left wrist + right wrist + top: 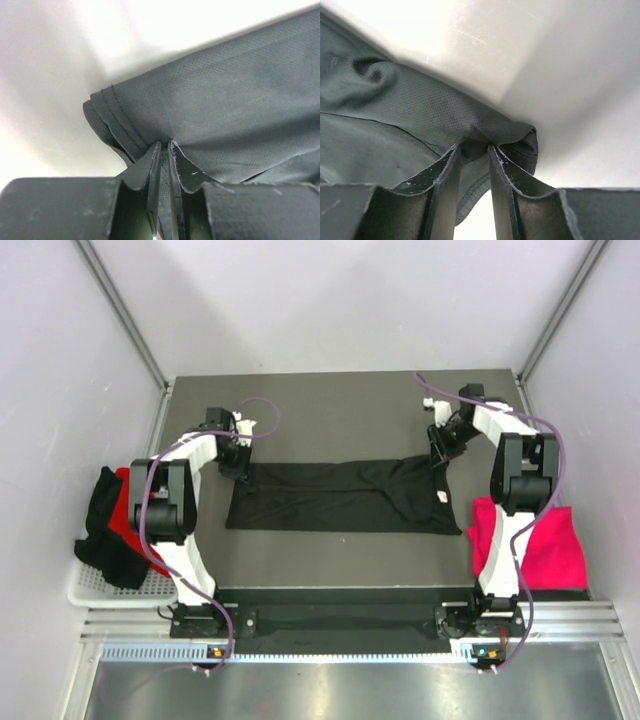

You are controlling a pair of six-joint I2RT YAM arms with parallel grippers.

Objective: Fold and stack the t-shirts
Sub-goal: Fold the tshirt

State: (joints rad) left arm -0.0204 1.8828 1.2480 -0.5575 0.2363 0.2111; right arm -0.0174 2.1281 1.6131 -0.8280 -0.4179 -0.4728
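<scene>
Fold step under way on black t-shirt (pixel 340 495), flat across mid bench (pixel 330 420). Far corners: left hand (pixel 164 145) pinched narrow on hem corner, right hand (pixel 472 147) part open at bunched corner opposite. Next probably: open left hand, then close right hand.
</scene>
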